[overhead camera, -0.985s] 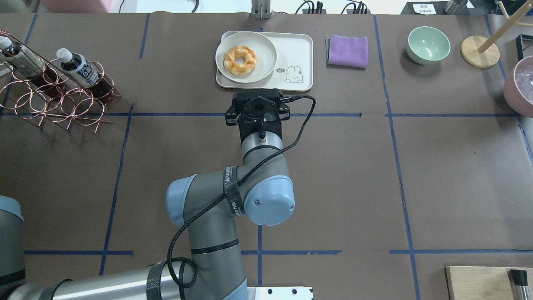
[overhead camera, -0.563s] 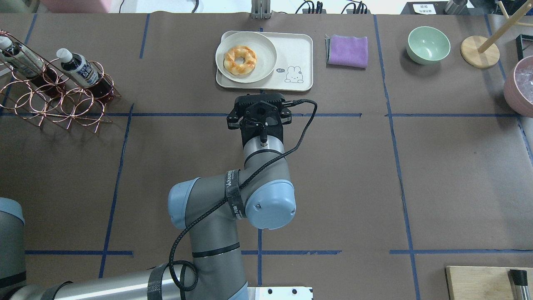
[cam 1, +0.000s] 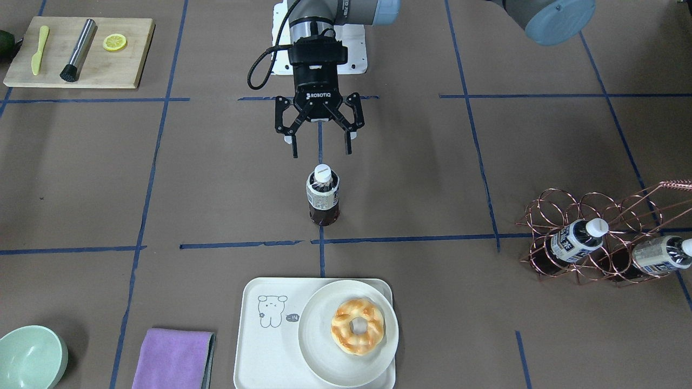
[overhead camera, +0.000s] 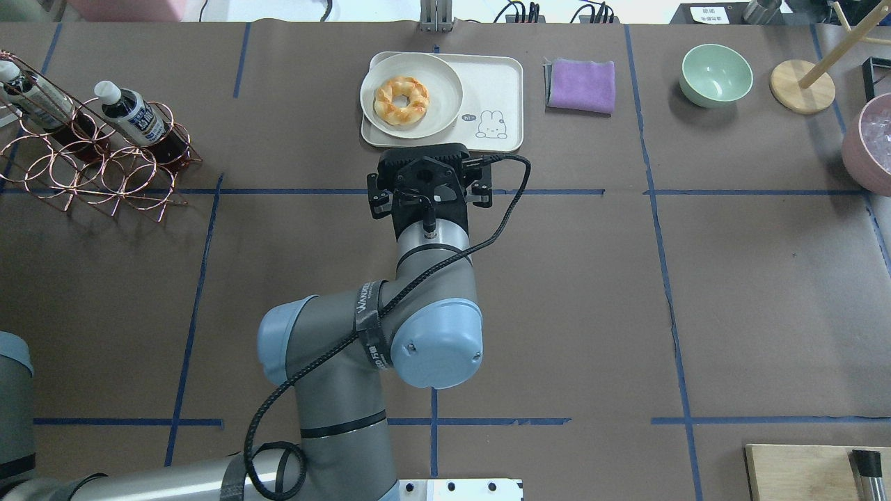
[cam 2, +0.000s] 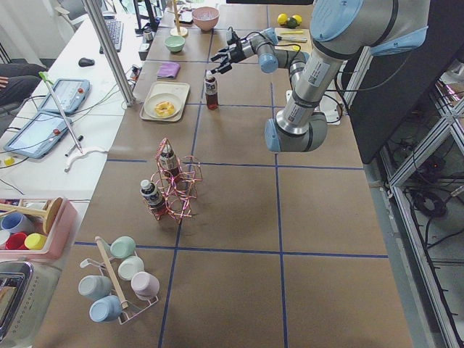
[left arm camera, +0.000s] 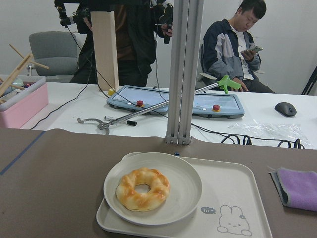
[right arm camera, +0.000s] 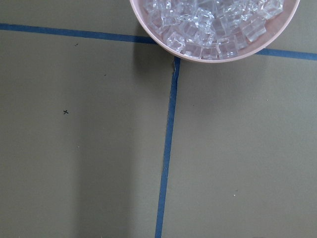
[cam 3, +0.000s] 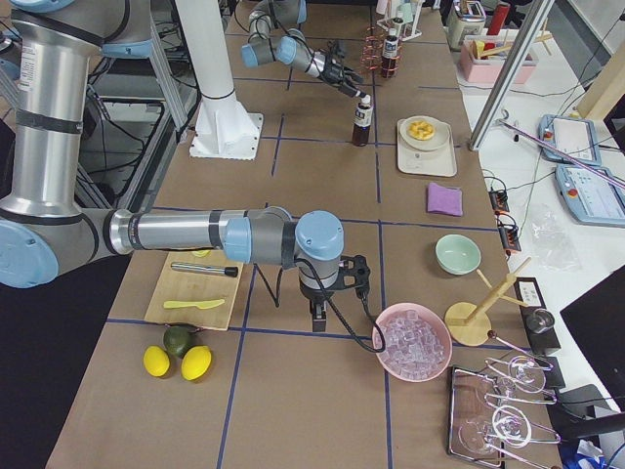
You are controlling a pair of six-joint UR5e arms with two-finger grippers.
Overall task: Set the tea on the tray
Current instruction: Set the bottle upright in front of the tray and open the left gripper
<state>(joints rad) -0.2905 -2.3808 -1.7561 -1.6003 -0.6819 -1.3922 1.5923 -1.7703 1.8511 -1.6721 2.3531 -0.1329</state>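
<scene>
Brown paper crossed with blue tape lines (cam 1: 243, 245) covers the table (cam 1: 486, 162). Seen from the front, the bottle of tea (cam 1: 323, 197) stands upright on the paper near the middle, white cap on, on one of the tape lines. It lies between the left gripper (cam 1: 321, 151) on its far side and the tray (cam 1: 259, 351) at the near edge, and touches neither.

The left gripper has its fingers (cam 1: 294, 146) spread wide and holds nothing; their tips end just short of the bottle's cap. The tray carries a round plate (cam 1: 313, 335) on its right part, with a ring-shaped pastry (cam 1: 357, 326) on it, and the rabbit drawing (cam 1: 268, 312) shows on the bare left part.

To the left of the tray lie a folded purple cloth (cam 1: 170, 356) and a green bowl (cam 1: 30, 356). At the right, a copper wire rack (cam 1: 594, 213) holds two more bottles lying tilted.

The right gripper (cam 3: 320, 311) shows only in the side view, pointing down at the table just beside a pink bowl of ice (cam 3: 410, 342); its fingers are spread wide.
</scene>
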